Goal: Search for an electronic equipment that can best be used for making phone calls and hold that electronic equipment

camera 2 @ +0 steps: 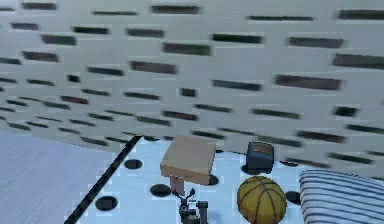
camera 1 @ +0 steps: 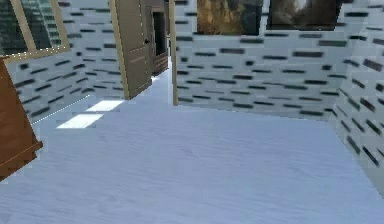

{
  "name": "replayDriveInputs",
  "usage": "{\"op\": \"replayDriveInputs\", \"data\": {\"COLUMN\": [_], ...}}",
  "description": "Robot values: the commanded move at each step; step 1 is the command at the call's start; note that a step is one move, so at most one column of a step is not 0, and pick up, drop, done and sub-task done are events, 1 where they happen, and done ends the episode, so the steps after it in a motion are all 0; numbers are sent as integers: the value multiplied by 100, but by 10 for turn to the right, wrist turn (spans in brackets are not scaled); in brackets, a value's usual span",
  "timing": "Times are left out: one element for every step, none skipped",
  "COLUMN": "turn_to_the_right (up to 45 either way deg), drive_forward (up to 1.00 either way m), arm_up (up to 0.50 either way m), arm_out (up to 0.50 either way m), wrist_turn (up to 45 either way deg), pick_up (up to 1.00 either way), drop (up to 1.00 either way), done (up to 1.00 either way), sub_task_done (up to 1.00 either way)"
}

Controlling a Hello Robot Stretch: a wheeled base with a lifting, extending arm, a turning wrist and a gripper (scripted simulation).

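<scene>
Closest in, note the tool [camera 2: 190, 207] poking up at the arm side view's bottom edge, against the spotted bed [camera 2: 140, 190]. Cannot tell its grip state, nor whether holding anything, with a tan box [camera 2: 190, 160] lying on the bed right behind it.

Risk first. Could well take the box for the goal, being the item straight ahead of the tool; would end the search on the wrong thing. Could also nudge the orange ball [camera 2: 262, 199], just toward the arm side view's right of the tool; being round, likely rolls on a soft cover and may bump the things beyond. Reaching slantwise past the box might shove it toward the brick wall [camera 2: 190, 70].

As for the phone: cannot name one for sure. Best candidate, possibly, a small dark block [camera 2: 260, 156] on the bed, beyond the ball, between the box and a striped pillow [camera 2: 345, 195], near the wall. Looks squat and boxy, dark grey to black with a paler upper face, standing rather than lying flat. Should handle as light and rigid if indeed the phone.
</scene>
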Motion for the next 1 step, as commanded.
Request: {"op": "replayDriveInputs", "data": {"turn_to_the_right": [0], "drive_forward": [0], "arm_up": [0], "arm_out": [0], "wrist_turn": [0], "pick_up": [100], "drop": [0], "done": [0], "sub_task_done": [0]}}
